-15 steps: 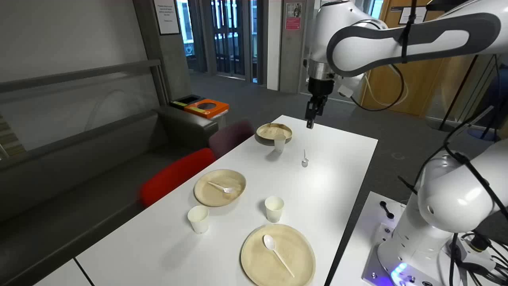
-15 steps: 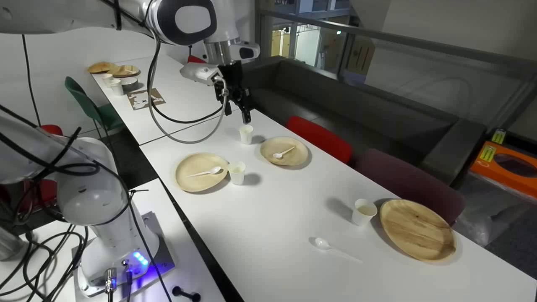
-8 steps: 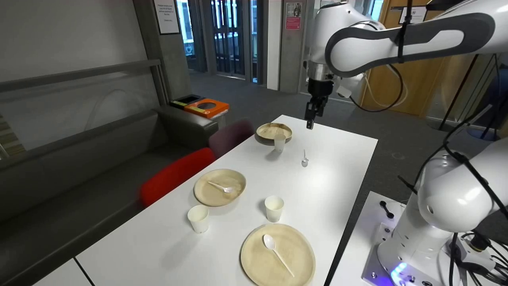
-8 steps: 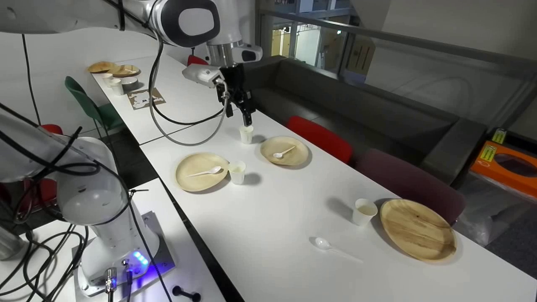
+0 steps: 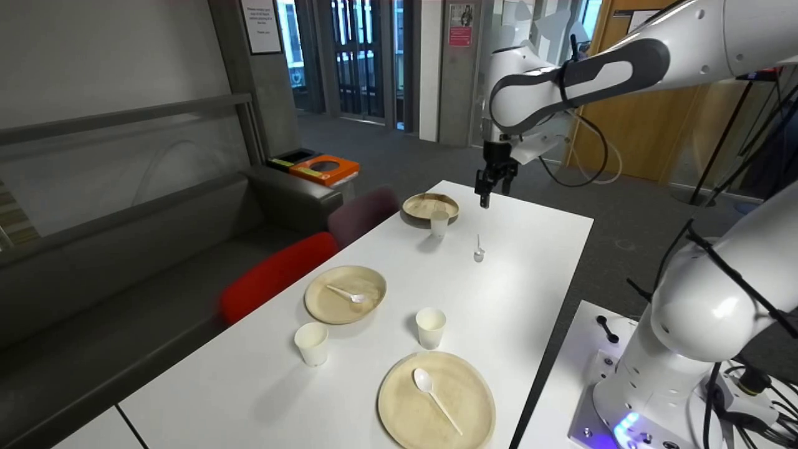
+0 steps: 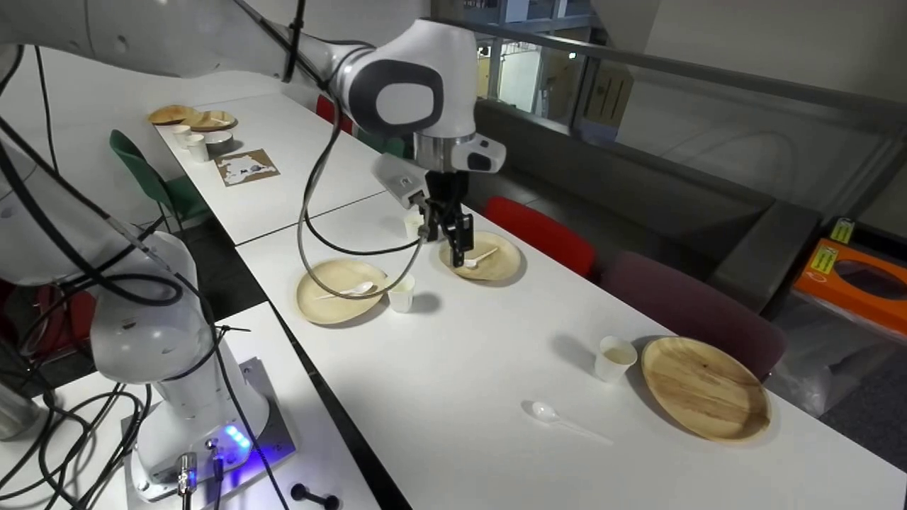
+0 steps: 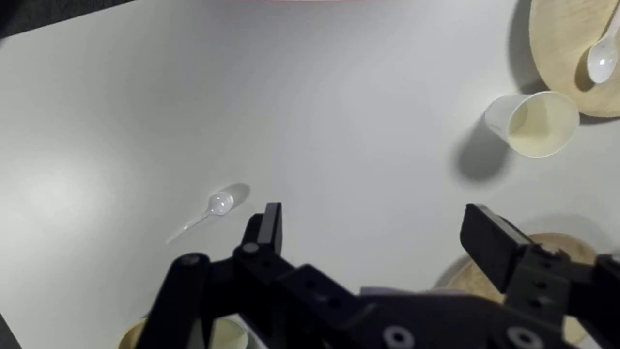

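Note:
My black gripper point(image 7: 372, 208) is open, with nothing between its fingers, and hangs above the white table. It also shows in both exterior views point(image 5: 495, 192) point(image 6: 446, 249). A white plastic spoon point(image 7: 220, 203) lies on the table left of the fingers in the wrist view; it shows in both exterior views point(image 5: 479, 254) point(image 6: 545, 412). A white paper cup point(image 7: 542, 123) stands upper right in the wrist view, beside a round tan plate point(image 7: 557, 43) bearing a white spoon point(image 7: 602, 60). Another plate point(image 7: 477, 281) is partly hidden behind the right finger.
A white cup point(image 6: 613, 360) stands beside a bare wooden plate point(image 6: 708, 389) at the table's end. Another cup point(image 5: 312, 344) stands near a plate with a spoon point(image 5: 349, 312). Red point(image 6: 542, 234) and purple point(image 6: 698, 304) chairs line the sofa side. Cables point(image 6: 312, 241) hang from the arm.
My arm has swung along the table toward the end with the loose spoon, and the gripper has come lower. The cups, plates and spoons have not moved.

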You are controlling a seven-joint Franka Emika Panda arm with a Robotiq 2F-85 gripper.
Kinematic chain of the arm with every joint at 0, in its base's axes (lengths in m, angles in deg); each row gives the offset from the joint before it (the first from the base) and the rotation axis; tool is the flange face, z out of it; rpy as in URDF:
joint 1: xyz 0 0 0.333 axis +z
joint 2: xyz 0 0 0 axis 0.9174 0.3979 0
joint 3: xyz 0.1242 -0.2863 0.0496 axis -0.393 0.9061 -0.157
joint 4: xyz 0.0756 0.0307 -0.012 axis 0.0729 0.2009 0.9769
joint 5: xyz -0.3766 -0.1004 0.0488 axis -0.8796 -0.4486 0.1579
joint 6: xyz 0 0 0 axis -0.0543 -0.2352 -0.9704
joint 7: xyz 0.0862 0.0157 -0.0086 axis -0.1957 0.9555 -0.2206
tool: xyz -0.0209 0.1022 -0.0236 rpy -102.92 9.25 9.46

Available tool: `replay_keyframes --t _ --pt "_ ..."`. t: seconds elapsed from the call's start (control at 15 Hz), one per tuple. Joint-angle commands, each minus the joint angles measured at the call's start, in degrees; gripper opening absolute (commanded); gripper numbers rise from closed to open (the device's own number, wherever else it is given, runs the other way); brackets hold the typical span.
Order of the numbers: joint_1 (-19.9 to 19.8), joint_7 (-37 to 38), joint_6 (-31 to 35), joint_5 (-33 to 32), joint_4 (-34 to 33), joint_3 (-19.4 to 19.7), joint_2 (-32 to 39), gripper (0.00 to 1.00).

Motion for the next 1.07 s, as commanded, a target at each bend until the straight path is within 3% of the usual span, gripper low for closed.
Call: replay_keyframes --t 0.0,0.53,0.6,0.67,1.0 --pt "-2.2 1.7 1.5 1.6 -6.2 1.8 9.4 1.00" --pt "-6.1 5.8 0.2 4.8 -22.9 5.7 29.6 1.00" --pt "-6.5 4.9 -0.8 6.0 -24.3 5.8 30.4 1.00" --pt "-5.9 4.9 1.7 3.9 -19.4 5.3 27.5 1.00" --pt "-6.5 5.0 1.1 4.9 -23.0 5.6 30.7 1.00"
